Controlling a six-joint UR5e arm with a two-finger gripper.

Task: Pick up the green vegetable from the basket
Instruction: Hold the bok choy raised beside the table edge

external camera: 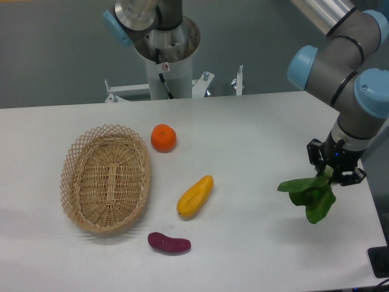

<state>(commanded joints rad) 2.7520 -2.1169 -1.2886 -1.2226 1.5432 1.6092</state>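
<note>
The gripper (335,175) was seen clamped on the pale base of the green vegetable (311,194), which was held clear of the table (255,140) near its right edge, well apart from the basket (106,179). The base was gripped, it may be judged, because it is the firm part (the leaves would only crumple). The long axis was tilted steeply, base up at the fingers, with the dark leaves drooping down and to the image-left. The pick itself appeared done. An orange (163,137), a yellow fruit (195,196) and a purple sweet potato (169,243) were left lying beside the basket.
</note>
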